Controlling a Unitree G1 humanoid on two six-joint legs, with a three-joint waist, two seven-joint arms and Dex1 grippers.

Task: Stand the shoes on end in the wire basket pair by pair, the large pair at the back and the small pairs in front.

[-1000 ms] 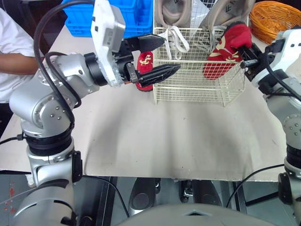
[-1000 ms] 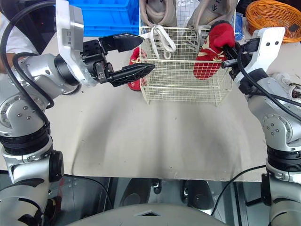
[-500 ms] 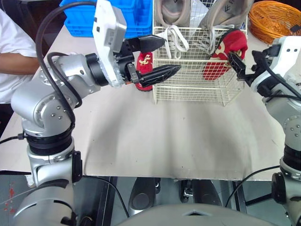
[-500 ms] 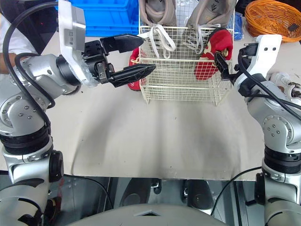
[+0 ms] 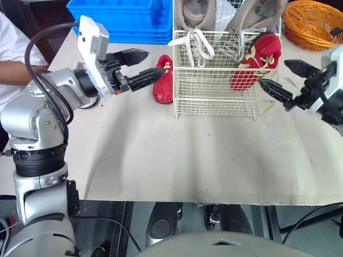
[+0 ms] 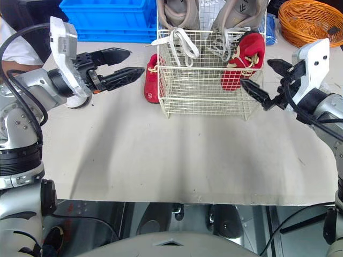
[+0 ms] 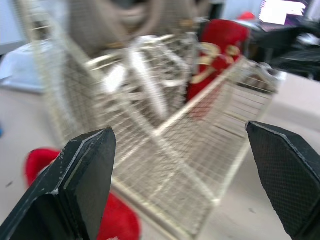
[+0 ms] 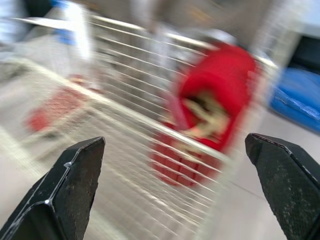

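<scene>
A white wire basket [image 5: 214,101] sits at the upper centre of the frame on the pale grey table [image 5: 177,155]. Two large grey lace-up sneakers [image 5: 194,13] stand on end along its back wall, which leaves the front row free for the small pairs. One small red slipper with gold trim [image 5: 258,59] stands on end in the front right corner, propped by the wire walls so that it stays upright. Its red mate [image 5: 163,83] is outside on the table, just beside the basket's left wall, so this pair looks only half placed.

The left gripper [image 5: 154,62], at upper left, has its two black fingers spread wide and empty, pointing at the outside slipper, probably lined up to take it. The right gripper [image 5: 274,72], at the right edge, is also spread and empty, near the basket's right wall and apart from the standing slipper.
</scene>
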